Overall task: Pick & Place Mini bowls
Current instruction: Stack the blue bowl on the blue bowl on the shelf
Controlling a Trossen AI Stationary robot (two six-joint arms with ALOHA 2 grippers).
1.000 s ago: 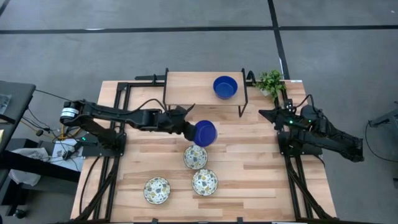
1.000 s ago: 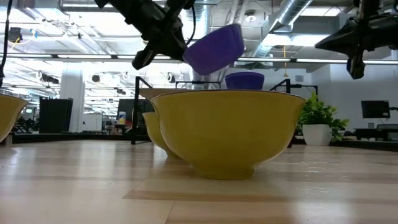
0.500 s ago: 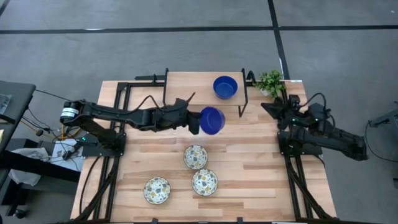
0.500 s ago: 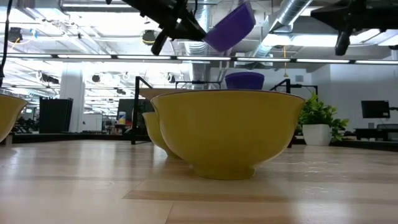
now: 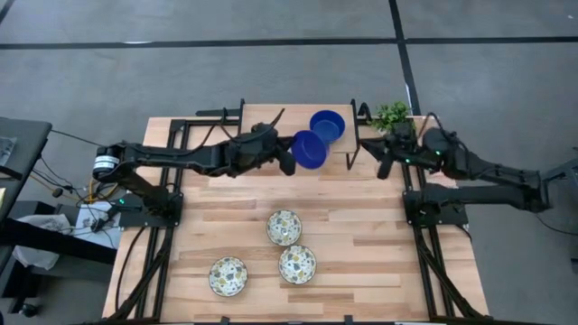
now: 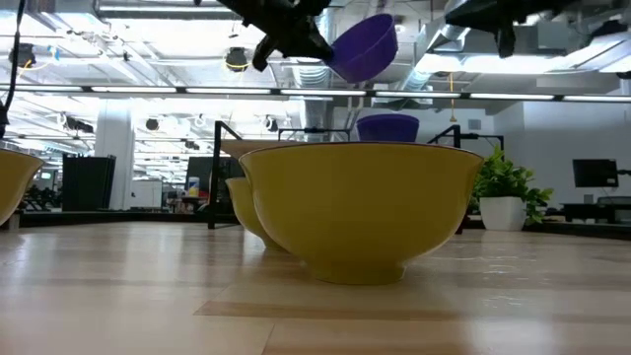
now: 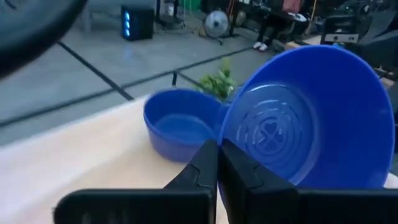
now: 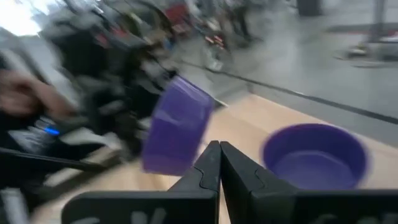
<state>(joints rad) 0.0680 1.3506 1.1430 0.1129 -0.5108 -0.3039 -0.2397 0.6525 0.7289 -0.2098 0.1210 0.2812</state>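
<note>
Blue bowl (image 5: 309,149) clamped by its rim in left end effector (image 5: 287,159), held aloft

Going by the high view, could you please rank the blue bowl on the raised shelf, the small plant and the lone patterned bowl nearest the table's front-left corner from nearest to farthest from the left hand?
From the left hand:
1. Blue bowl, on the shelf, just beyond.
2. Small plant, back right corner.
3. Patterned bowl, front left.

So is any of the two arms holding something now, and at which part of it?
Yes. The left gripper holds a blue mini bowl by its rim, fingers pinching the wall. The right gripper holds nothing.
</note>
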